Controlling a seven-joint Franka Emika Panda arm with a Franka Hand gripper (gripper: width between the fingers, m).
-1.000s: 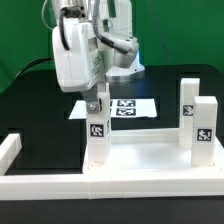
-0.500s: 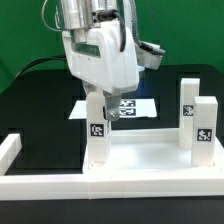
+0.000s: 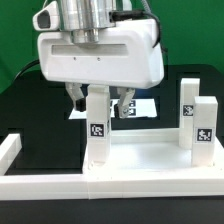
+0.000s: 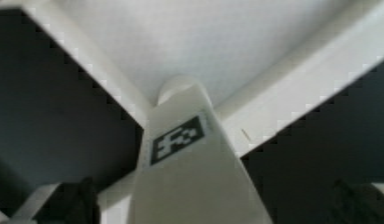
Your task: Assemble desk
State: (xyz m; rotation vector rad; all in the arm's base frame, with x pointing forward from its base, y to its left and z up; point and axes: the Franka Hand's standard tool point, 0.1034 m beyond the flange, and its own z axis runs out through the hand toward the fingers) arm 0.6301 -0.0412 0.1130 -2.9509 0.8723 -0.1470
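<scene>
1. At the exterior view's left: long white border bar [image 3: 40,178] lying along the front edge of the black table [image 3: 35,110], with a short upturned end at the far left.
2. Left of centre: one square white leg [image 3: 98,128] standing upright in a corner of the desk tabletop [image 3: 140,160], tag facing the camera. Seated or only resting in the socket, impossible to tell.
3. Directly above that leg: gripper [image 3: 99,97] with fingers spread wide on either side of the leg's top, not pinching it, no contact visible. Confirmed in the wrist view: leg [image 4: 185,150] rising between the two dark fingertips [image 4: 56,200], clear gaps on both sides.
4. Behind the gripper: marker board [image 3: 135,106] flat on the table, partly hidden.
5. At the exterior view's right: two more legs [image 3: 190,108] and [image 3: 204,122] upright at the tabletop's right end, one behind the other, tags facing forward.
6. Progress, as a judgement: four legs standing on the tabletop, the near-left one apparently just let go. Fourth leg hidden behind the near-left one. Likely left: finish screwing in the near-left leg, and tighten any leg not fully seated.
</scene>
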